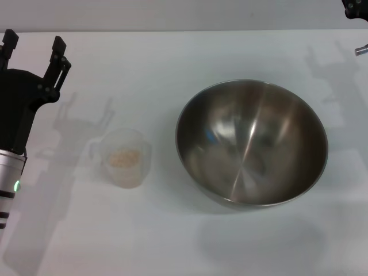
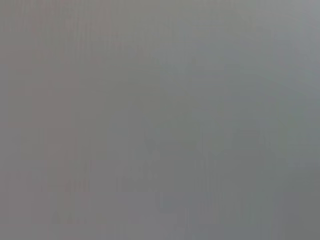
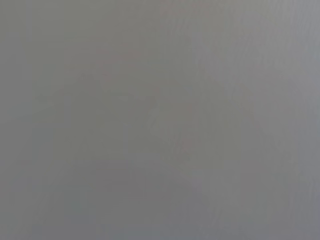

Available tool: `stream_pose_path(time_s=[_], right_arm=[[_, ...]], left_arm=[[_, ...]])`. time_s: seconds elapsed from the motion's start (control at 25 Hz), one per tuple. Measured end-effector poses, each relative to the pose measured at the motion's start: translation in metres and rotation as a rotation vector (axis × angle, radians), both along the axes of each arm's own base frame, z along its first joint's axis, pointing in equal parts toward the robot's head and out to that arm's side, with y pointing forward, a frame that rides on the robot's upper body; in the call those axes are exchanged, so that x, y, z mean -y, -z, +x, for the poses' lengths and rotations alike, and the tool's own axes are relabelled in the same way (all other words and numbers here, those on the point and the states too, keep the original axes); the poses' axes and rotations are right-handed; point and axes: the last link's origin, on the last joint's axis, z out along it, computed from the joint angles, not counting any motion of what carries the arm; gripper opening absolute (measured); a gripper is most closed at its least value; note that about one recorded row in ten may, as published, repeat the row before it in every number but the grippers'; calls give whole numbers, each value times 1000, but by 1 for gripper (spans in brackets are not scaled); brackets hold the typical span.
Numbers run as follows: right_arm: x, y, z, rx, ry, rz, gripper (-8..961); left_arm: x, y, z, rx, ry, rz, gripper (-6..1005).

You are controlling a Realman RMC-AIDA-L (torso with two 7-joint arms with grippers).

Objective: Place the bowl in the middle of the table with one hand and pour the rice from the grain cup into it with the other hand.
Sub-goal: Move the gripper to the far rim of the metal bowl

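Two containers stand on the table [image 1: 172,241]. On the right sits the bowl [image 1: 251,142], upright, its polished inside holding nothing but reflections and a bright streak of light. It rests right of the table's centre rather than at it. To its left, apart from it with a strip of bare white surface between them, stands the grain cup [image 1: 124,156], also upright, with a shallow layer of the rice [image 1: 125,156] lying pale and beige at its bottom. The cup's small handle points left, away from the bowl.

Farther left, at the picture's edge, the left gripper [image 1: 33,46] hangs over the table on the far-left side, its two black fingers spread apart and pointing away toward the far edge, with nothing between them. It is well apart from the cup and touches neither container. Its silver-grey arm runs down the left border, where a small green light glows.

At the far right corner only a black scrap of the right gripper [image 1: 355,7] shows, too little of it to tell how its fingers stand. It is well clear of the bowl.

Faint grey shadows of the arms fall across the white surface, on both sides. Both wrist views show only a flat grey blur, with no object to make out.
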Motion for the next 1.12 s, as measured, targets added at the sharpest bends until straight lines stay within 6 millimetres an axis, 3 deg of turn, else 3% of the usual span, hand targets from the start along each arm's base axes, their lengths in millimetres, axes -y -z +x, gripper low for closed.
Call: stream_pose_path(time_s=[0.36,0.6,0.88,0.92,1.0,1.12], right_arm=[[-6,2,-7,-12,-5,-11,679],[-24,7,-23,-120,52,-95,679],[-36,15,-65,-237,174,-319,678],[-34,17,-82,-244,219,-409,678],[-33,18,-89,-241,250,-457,678],[-23,6,-118,-209,369,-629,678]], left_arm=[[1,0,-1,1,-6,0,807],[3,0,-3,1,-11,-1,805],[5,0,-4,0,-10,2,803],[5,0,-4,0,-10,2,803],[5,-1,-5,-2,-12,4,802],[5,-3,-8,-8,-19,12,802]])
